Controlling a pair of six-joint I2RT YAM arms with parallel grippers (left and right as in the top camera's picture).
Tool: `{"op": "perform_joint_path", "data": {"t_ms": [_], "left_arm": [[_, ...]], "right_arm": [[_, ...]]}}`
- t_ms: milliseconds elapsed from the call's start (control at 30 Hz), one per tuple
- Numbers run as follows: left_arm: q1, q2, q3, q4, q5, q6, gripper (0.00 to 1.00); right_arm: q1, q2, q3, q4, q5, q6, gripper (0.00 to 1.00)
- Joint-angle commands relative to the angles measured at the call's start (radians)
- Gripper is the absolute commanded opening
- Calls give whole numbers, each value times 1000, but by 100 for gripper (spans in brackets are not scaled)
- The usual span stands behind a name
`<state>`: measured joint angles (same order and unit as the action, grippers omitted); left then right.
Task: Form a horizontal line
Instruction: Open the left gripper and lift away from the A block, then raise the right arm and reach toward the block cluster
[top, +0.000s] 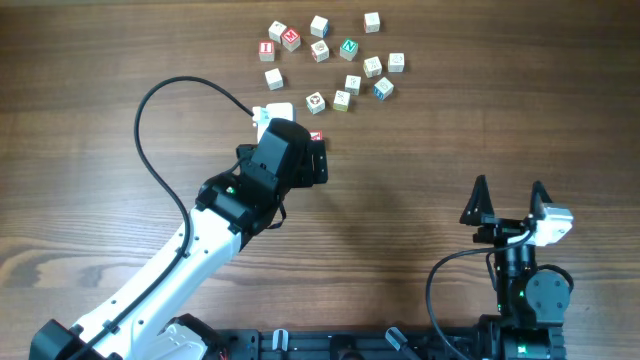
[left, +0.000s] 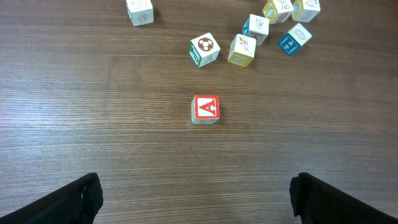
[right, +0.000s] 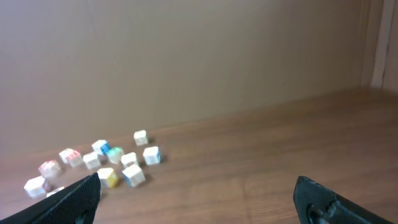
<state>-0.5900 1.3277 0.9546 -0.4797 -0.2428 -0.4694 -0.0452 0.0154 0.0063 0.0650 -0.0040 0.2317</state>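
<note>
A cube with a red letter A (left: 205, 109) lies alone on the wooden table (left: 93, 124), the letter turned sideways, ahead of my left gripper (left: 199, 199). The left gripper is open with nothing between its fingers. From overhead that gripper (top: 308, 158) hangs just below the red-lettered cube (top: 316, 135), which peeks out at its upper edge. Several other letter cubes (top: 330, 60) lie scattered at the back; no horizontal line shows among them. My right gripper (top: 509, 195) stands open and empty at the front right, far from the cubes.
Closest behind the red cube are a soccer-ball cube (left: 204, 50), a yellow-edged cube (left: 242, 50) and a blue one (left: 292, 38). The right wrist view shows the scattered cubes (right: 118, 162) blurred at the far left. A black cable (top: 150, 150) loops left of the left arm.
</note>
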Motion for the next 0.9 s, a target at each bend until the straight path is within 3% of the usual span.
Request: {"op": "perform_joint_path", "data": {"t_ms": [0,133,267,533,667,867], "left_arm": [[-1,-18,-3,-1,-28,-6,100],[-1,-18,-3,-4,-28,-6,100],[-1,-18,-3,-3,-38,-6,100],[-1,-18,-3,-1,-39,-6,100],[-1,-18,-3,-12,-46,-5,100],[-1,-18,-3,-39,-108,-6,100]], "right_arm": [[-7,-7,-1,109,-193,111,100],[-7,49,45,150,-274,145,100],[-7,214,150,147,-344,131,100],[-6,845,536,42,-620,109,100],[-6,1067,630,31,-784,118,100],[-7,1284,655,40,-840,331,100]]}}
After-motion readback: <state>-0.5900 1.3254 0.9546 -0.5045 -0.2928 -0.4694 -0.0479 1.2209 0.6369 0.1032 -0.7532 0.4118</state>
